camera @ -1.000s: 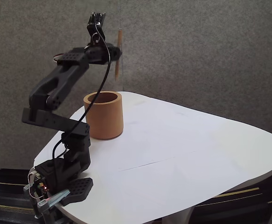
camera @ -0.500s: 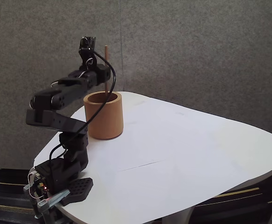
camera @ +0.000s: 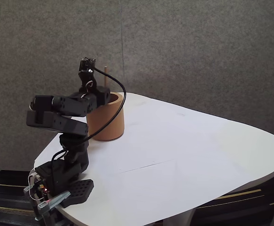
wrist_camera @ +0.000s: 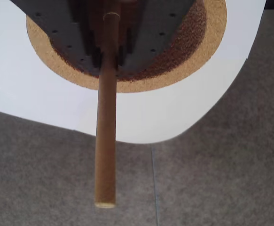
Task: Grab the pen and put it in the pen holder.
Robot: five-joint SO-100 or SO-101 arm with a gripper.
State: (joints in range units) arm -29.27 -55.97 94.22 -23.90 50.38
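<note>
- Terracotta-brown pen holder [camera: 109,123] stands upright near the back left edge of the white counter [camera: 183,155] in the fixed view, just behind the arm's base.
- Black arm [camera: 61,110] is folded low, with its forearm level and its tool [camera: 105,96] at the pen holder's mouth.
- Tan wooden pen [camera: 106,77] stands upright, its top end poking up above the rim and its lower part down inside the cup.
- From the wrist view, the pen [wrist_camera: 106,117] runs straight down the middle of the picture between the dark fingers [wrist_camera: 87,37], and the tool [wrist_camera: 109,35] is clenched on it.
- That same view shows the pen holder's grainy rim [wrist_camera: 174,70] ringing the tool, with the counter [wrist_camera: 38,94] around it.
- Grey wall stands beyond the counter's edge, and the pen's free end shows against it.
- Black cable [camera: 109,101] loops from the wrist across the front of the cup.
</note>
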